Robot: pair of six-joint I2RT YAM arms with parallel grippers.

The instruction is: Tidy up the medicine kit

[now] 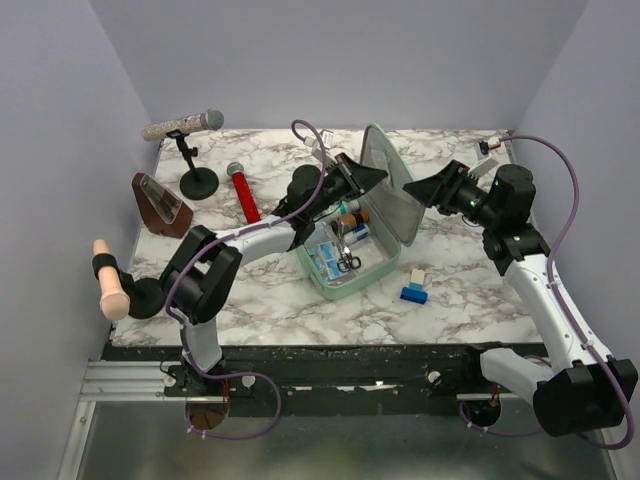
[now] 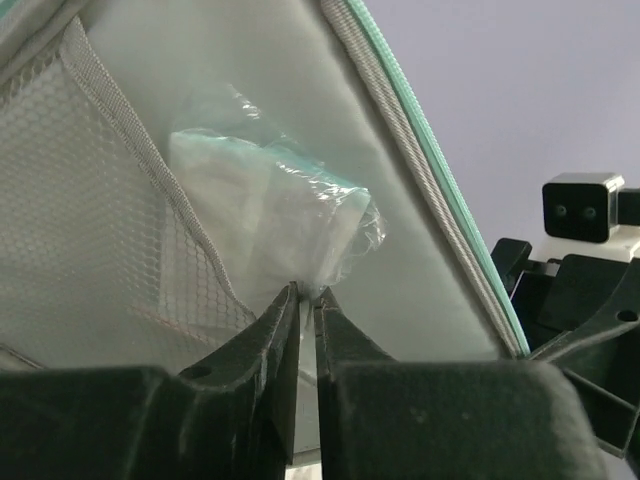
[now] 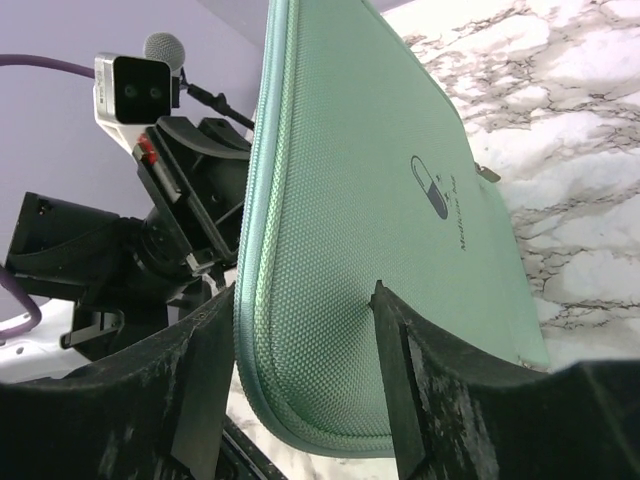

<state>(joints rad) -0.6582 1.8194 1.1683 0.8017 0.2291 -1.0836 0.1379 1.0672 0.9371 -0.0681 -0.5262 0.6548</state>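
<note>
The mint-green medicine kit lies open mid-table, its base flat and its lid standing upright. My left gripper is inside the lid, shut on a clear plastic packet with white contents, next to the lid's mesh pocket. My right gripper straddles the lid's top edge from outside, one finger behind the rim and one on the outer shell below the dark pill logo. The base holds scissors, blister packs and small bottles.
A blue and white box lies right of the kit. A red microphone, a microphone on a black stand and a brown holder are at the back left. A peach handle sticks out at the left edge.
</note>
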